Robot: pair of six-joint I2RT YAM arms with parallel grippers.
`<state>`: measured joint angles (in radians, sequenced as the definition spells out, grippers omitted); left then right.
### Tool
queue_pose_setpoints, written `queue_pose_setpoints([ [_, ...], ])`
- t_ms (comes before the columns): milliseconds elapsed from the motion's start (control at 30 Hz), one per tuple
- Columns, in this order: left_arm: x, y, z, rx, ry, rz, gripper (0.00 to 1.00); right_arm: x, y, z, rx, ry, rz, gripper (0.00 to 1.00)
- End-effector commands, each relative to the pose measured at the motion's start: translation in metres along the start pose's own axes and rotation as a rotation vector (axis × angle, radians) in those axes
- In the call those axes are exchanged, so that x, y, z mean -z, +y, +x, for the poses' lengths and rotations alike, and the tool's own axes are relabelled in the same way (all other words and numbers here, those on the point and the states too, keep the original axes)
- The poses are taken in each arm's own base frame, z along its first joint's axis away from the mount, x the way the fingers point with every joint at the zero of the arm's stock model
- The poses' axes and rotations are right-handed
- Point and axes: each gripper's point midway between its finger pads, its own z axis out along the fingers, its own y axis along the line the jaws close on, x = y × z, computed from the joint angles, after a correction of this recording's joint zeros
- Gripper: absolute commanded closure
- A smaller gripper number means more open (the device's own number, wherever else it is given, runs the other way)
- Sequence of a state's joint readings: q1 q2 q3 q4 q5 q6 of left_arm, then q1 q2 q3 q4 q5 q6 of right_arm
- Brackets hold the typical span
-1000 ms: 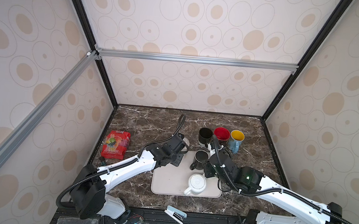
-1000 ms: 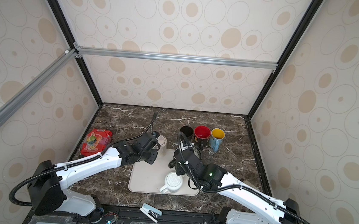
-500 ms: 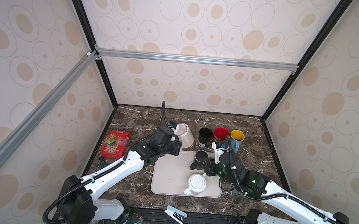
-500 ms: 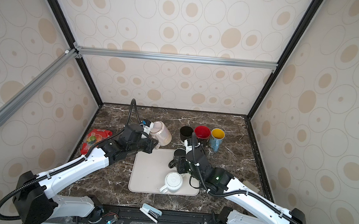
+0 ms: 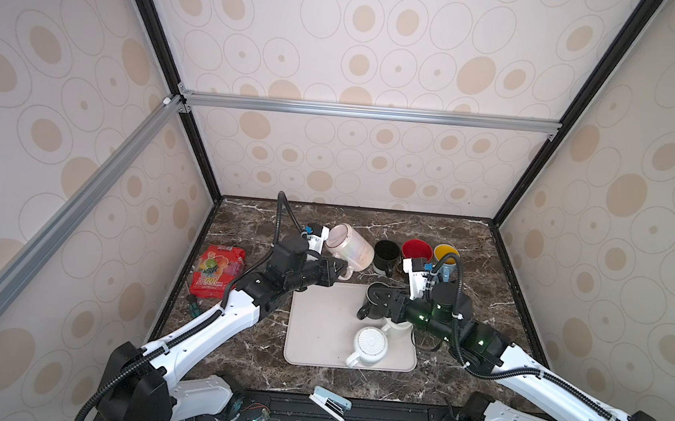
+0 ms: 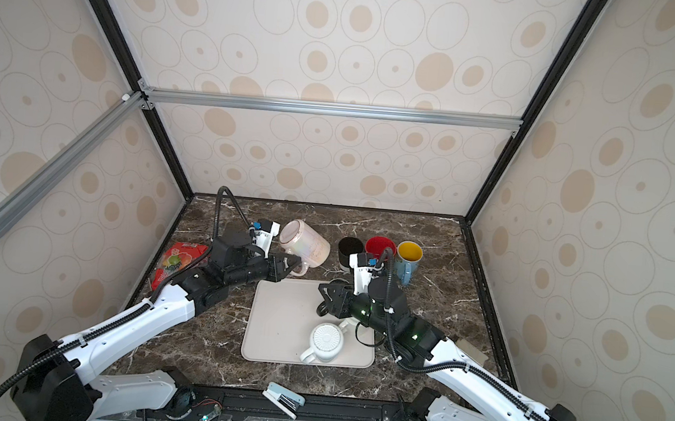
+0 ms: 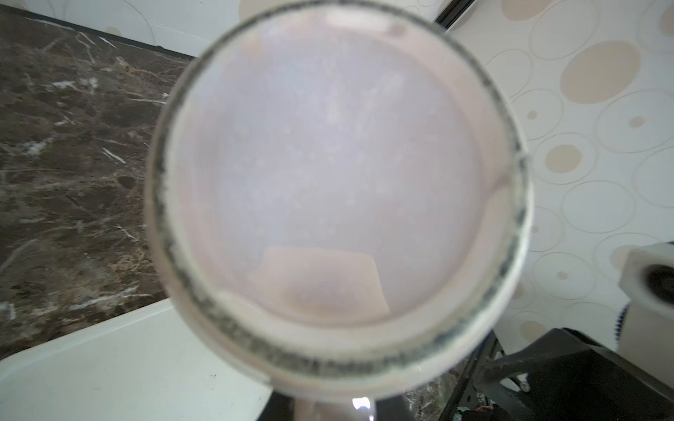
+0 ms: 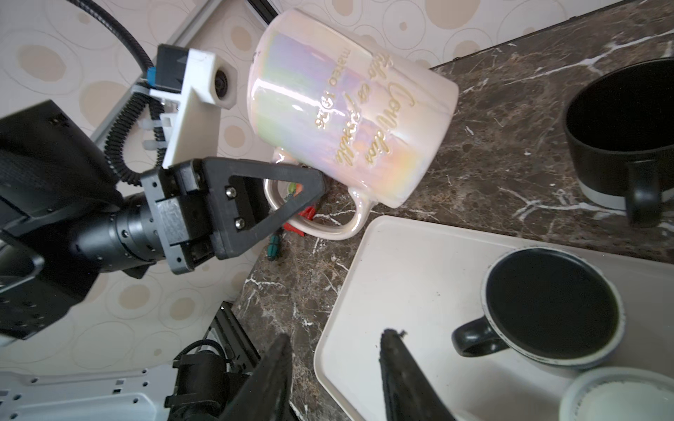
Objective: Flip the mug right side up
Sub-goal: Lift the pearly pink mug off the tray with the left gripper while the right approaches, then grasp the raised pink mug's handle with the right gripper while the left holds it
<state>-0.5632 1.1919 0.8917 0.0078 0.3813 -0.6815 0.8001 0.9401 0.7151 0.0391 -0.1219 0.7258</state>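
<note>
A pearly pink mug [image 5: 350, 247] [image 6: 306, 244] with gold writing hangs in the air above the back of the table, tipped on its side. My left gripper [image 5: 338, 268] [image 6: 292, 264] [image 8: 320, 186] is shut on its handle. The mug's base [image 7: 335, 175] fills the left wrist view and faces that camera; its mouth points away toward the row of cups. In the right wrist view the mug [image 8: 350, 109] shows its writing sideways. My right gripper [image 5: 369, 302] [image 6: 326, 299] [image 8: 337, 333] is open and empty over the black mug on the tray.
A cream tray [image 5: 317, 330] [image 6: 275, 327] carries an upside-down black mug [image 8: 550, 313] and an upside-down white mug [image 5: 370, 341]. Black [image 5: 386, 253], red [image 5: 416, 249] and yellow-lined [image 5: 446, 254] mugs stand upright behind. A red snack packet [image 5: 218, 270] lies left; a white stapler [image 5: 329, 402] lies in front.
My left gripper has lifted the pink mug off the tray's back edge, up and back, tipping it onto its side. My right gripper has drawn back a little and opened wider.
</note>
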Motion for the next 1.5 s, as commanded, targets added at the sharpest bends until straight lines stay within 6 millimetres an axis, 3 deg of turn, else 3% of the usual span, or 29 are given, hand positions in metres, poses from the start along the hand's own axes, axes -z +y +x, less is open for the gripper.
queue_pose_setpoints([
  [0,0.025,-0.062,-0.052,-0.022,-0.178,0.26,1.0,0.003,0.024,-0.014,-0.041,-0.044,-0.137,0.57],
  [233,0.036,-0.081,-0.059,0.024,-0.22,0.398,1.0,0.0,0.039,-0.024,-0.072,-0.062,-0.234,0.57],
  [467,0.06,-0.097,-0.066,0.086,-0.29,0.546,1.0,0.006,0.052,-0.035,-0.105,-0.095,-0.307,0.55],
  [900,0.101,-0.129,-0.075,0.183,-0.35,0.862,1.0,0.012,0.057,-0.057,-0.162,-0.163,-0.388,0.52],
  [1233,0.101,-0.126,-0.071,0.228,-0.343,0.918,1.0,-0.001,0.081,-0.077,-0.155,-0.18,-0.52,0.54],
  [1467,0.099,-0.124,-0.068,0.235,-0.338,0.917,1.0,-0.011,0.086,-0.081,-0.166,-0.184,-0.571,0.56],
])
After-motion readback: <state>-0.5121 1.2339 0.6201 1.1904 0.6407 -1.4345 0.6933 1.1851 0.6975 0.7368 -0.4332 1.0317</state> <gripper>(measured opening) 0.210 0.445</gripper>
